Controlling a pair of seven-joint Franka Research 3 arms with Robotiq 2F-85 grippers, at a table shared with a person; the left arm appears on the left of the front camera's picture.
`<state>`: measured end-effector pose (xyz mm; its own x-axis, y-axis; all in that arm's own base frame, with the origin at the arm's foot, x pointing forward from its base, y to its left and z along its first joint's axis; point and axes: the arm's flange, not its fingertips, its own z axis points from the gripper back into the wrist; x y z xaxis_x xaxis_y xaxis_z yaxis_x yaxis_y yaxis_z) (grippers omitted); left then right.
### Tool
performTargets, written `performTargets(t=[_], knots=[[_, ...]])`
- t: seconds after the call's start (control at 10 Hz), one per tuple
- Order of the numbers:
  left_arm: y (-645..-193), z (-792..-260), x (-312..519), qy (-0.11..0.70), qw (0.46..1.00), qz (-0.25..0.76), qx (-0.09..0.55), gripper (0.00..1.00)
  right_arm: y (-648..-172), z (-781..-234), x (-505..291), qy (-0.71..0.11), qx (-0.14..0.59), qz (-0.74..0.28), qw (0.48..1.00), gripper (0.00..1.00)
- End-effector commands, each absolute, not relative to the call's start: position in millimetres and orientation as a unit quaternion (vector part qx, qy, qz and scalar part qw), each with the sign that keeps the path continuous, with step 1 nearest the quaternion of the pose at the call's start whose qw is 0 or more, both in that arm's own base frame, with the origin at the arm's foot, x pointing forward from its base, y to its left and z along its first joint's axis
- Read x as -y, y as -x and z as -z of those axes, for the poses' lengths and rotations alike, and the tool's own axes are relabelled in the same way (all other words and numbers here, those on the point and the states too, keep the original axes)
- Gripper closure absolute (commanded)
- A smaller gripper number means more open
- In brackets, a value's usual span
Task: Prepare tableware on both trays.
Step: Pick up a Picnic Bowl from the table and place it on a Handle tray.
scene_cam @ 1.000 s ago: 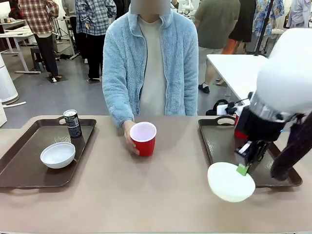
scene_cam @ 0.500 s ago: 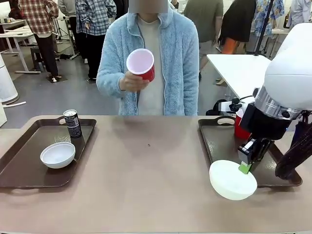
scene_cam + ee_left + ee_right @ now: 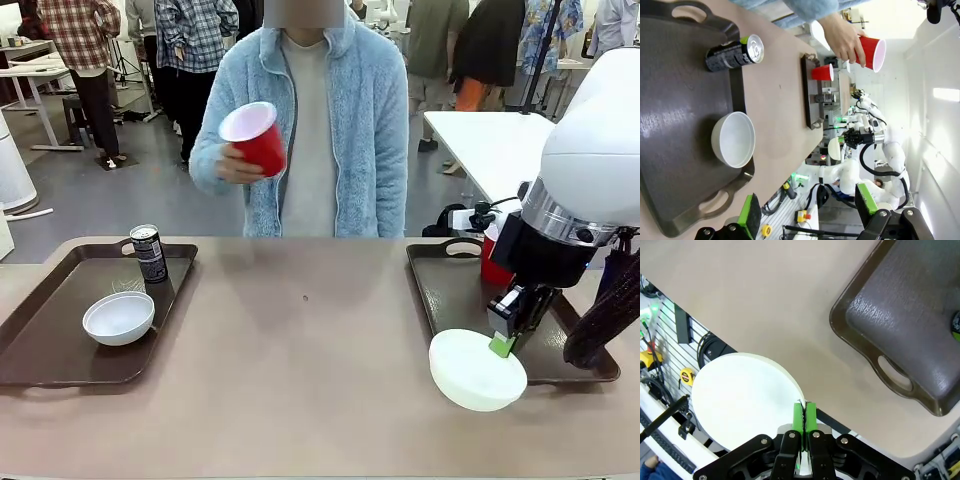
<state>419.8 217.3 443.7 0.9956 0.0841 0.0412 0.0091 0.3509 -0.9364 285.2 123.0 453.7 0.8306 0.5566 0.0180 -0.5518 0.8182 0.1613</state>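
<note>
Place: a robotics lab or demonstration hall, busy and open.
Robot: a white arm [image 3: 590,170] with cabling works at the beige table [image 3: 300,380], and another white arm rig [image 3: 865,150] stands farther off.
People: a person in a light blue fleece [image 3: 305,120] stands at the far side; several onlookers [image 3: 190,60] mill about behind.
Furniture: plain white tables [image 3: 480,150] on a grey floor [image 3: 120,200].
Tools: a slotted base plate [image 3: 685,335] holds cables and a yellow tape measure [image 3: 686,376].
</note>
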Motion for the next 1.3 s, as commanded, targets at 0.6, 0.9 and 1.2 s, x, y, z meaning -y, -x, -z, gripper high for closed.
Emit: performTargets(t=[0.6, 0.9, 1.2], knots=[[-418.0, -446.1, -218.4, 0.572, 0.819, -0.021, 0.042, 0.0, -377.6, -462.3, -83.3, -0.053, -0.032, -0.14, 0.988, 0.98], [-418.0, -446.1, -218.4, 0.572, 0.819, -0.021, 0.042, 0.0, -379.1, -458.9, -72.9, -0.056, -0.025, -0.142, 0.988, 0.98], [-418.0, -446.1, -218.4, 0.572, 0.819, -0.021, 0.042, 0.0, -382.5, -457.7, -67.5, -0.059, -0.024, -0.135, 0.989, 0.98]])
